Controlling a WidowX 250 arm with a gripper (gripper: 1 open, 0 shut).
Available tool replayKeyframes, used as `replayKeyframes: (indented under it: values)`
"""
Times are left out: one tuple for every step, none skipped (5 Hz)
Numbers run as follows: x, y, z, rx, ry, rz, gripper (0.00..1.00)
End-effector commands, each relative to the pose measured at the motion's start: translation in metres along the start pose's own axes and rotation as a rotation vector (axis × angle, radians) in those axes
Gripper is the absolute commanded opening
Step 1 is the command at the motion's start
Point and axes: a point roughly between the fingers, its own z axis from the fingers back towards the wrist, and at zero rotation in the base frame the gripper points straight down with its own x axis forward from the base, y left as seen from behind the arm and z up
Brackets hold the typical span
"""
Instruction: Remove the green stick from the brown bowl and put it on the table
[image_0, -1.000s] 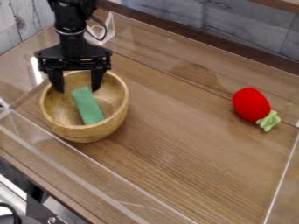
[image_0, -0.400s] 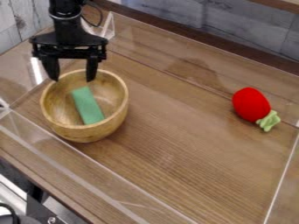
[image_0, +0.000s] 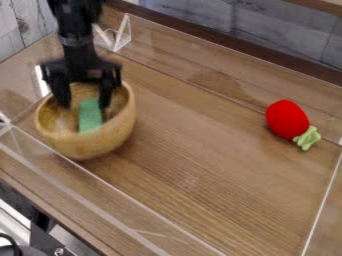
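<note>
Green stick (image_0: 90, 116) lying inside the brown bowl (image_0: 83, 135) on the bench (image_0: 214, 150), straddled by the wide-open, empty end effector (image_0: 82, 95); a misaligned closure risks catching the rim and tipping the bowl.

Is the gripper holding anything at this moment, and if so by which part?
Nothing is held. The gripper is open, its fingers down inside the brown bowl on either side of the green stick, not closed on it.

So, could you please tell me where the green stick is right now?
The green stick lies inside the brown bowl at the camera view's left, directly beneath the open gripper, far from the red strawberry toy.
</note>
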Motion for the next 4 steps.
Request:
replayKeyframes:
  values:
    - [0.012, -0.001, -0.006, -0.008, -0.034, -0.023, 1.0]
    - [0.013, 0.001, -0.009, -0.019, -0.018, -0.022, 0.0]
    - [0.012, 0.004, -0.012, -0.027, -0.002, -0.028, 0.0]
    - [0.018, 0.019, -0.018, -0.031, 0.016, 0.008, 0.0]
